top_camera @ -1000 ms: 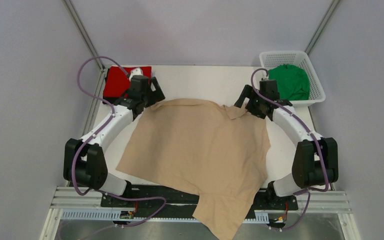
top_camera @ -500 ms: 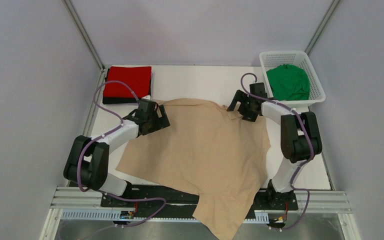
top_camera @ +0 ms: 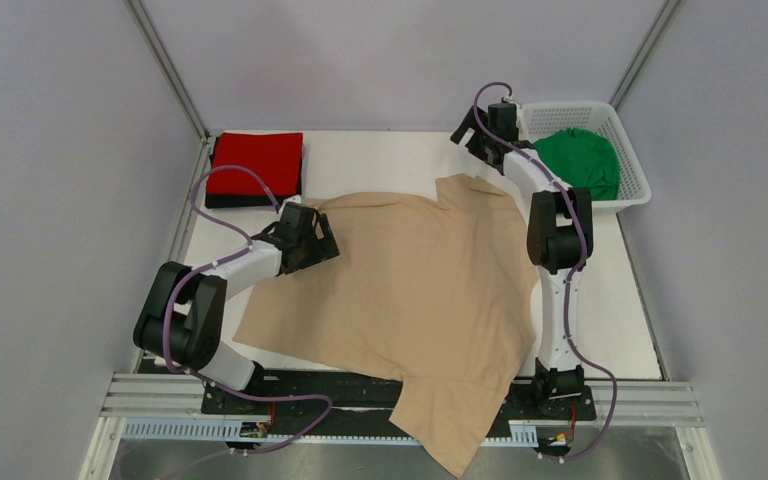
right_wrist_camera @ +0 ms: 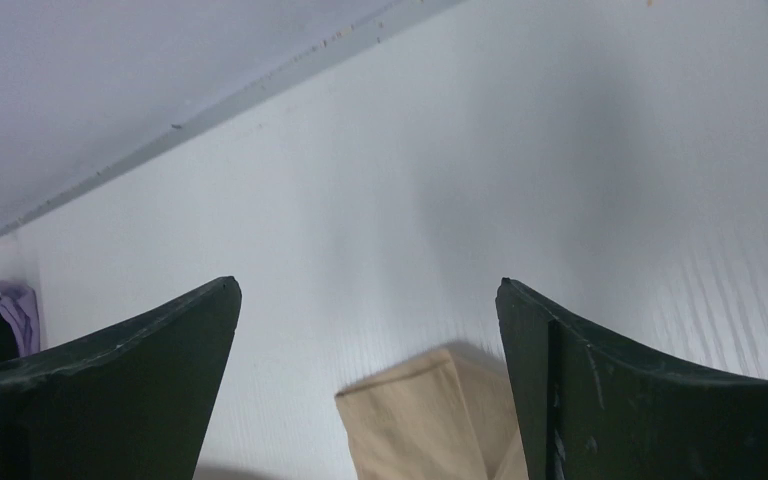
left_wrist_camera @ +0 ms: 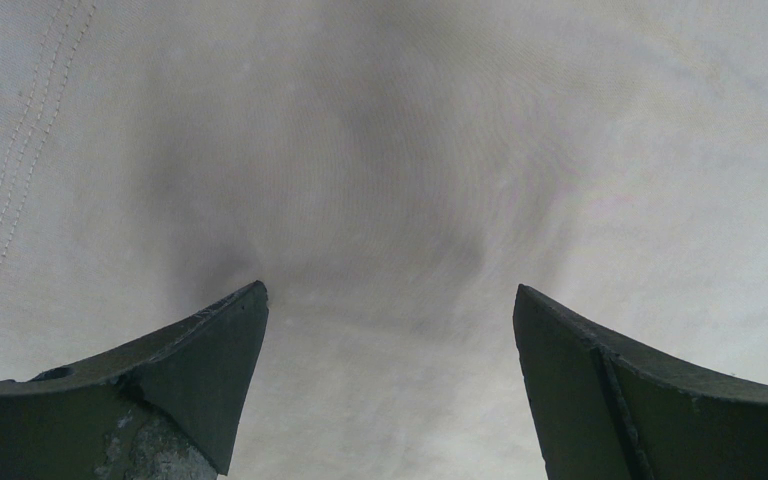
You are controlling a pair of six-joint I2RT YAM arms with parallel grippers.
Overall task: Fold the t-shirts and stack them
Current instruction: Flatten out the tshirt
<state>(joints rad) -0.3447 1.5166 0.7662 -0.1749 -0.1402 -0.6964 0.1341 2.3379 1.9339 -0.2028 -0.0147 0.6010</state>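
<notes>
Green t-shirt (top_camera: 580,163) inside white lattice basket (top_camera: 636,178)

A beige t-shirt (top_camera: 410,290) lies spread across a white table (top_camera: 380,160), spilling over the near edge. A folded red shirt (top_camera: 256,162) tops a black shirt (top_camera: 250,201) in the far left corner, and a basket (top_camera: 570,108) stands far right.

The tan shirt (top_camera: 400,300) is soft matt cloth with a fine weave and a double stitched seam (left_wrist_camera: 0,170). The red shirt (top_camera: 256,163) and the green shirt (top_camera: 580,162) are also matt cloth. The basket (top_camera: 558,108) is white plastic lattice. The table (right_wrist_camera: 520,200) is white and matt, with fine ribs. The fingers (left_wrist_camera: 190,370) are dark matt plastic, a little scuffed. The rail (top_camera: 150,398) is bare metal.
</notes>
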